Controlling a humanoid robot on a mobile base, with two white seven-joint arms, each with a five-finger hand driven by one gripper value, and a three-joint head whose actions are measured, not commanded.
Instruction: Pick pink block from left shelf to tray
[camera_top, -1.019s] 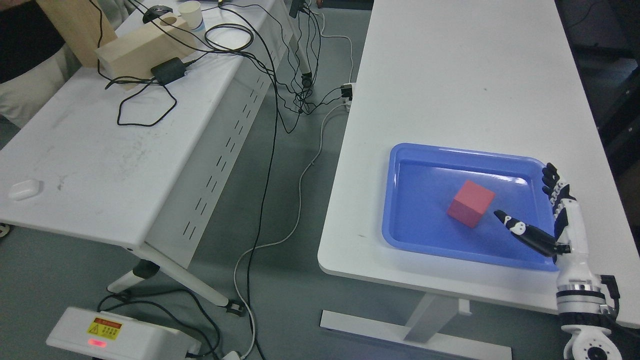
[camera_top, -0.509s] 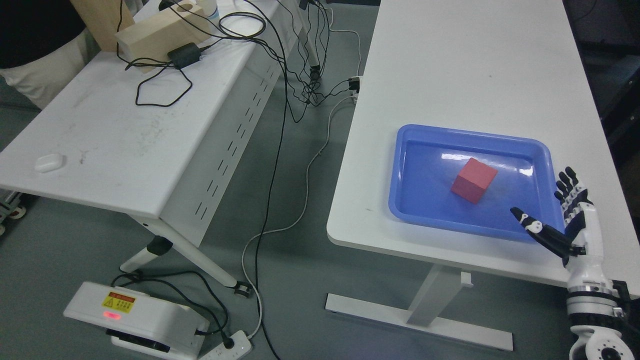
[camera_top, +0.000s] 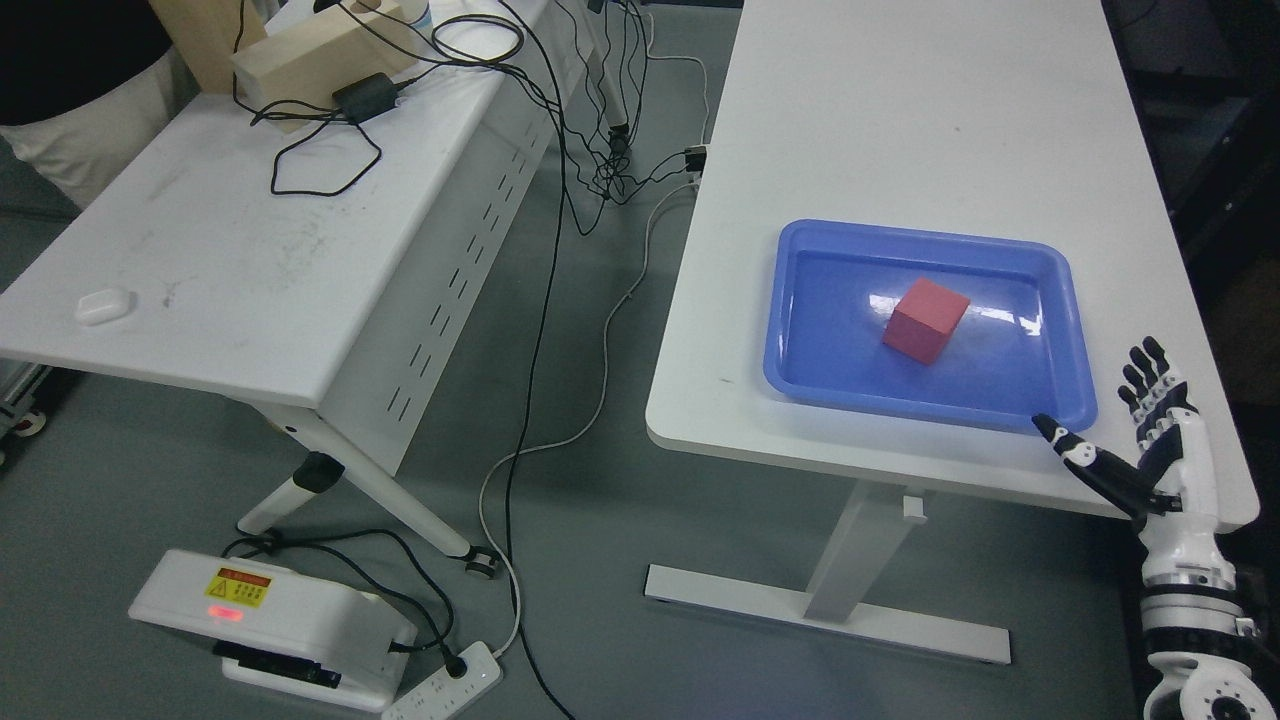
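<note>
Cables (camera_top: 560, 190) between tables; pink block (camera_top: 925, 319) in tray (camera_top: 790, 350).

Two white surfaces stood on a grey floor (camera_top: 560, 600), well apart. The right surface (camera_top: 930, 130) carried a blue tray (camera_top: 785, 330) near its front edge. The left surface (camera_top: 210, 270), scuffed and marked, bore a small white case (camera_top: 104, 305) near its left edge, and at its far end a pale wooden block (camera_top: 290, 62), a black power adapter (camera_top: 364, 96) and looping black cables (camera_top: 320, 165).
</note>
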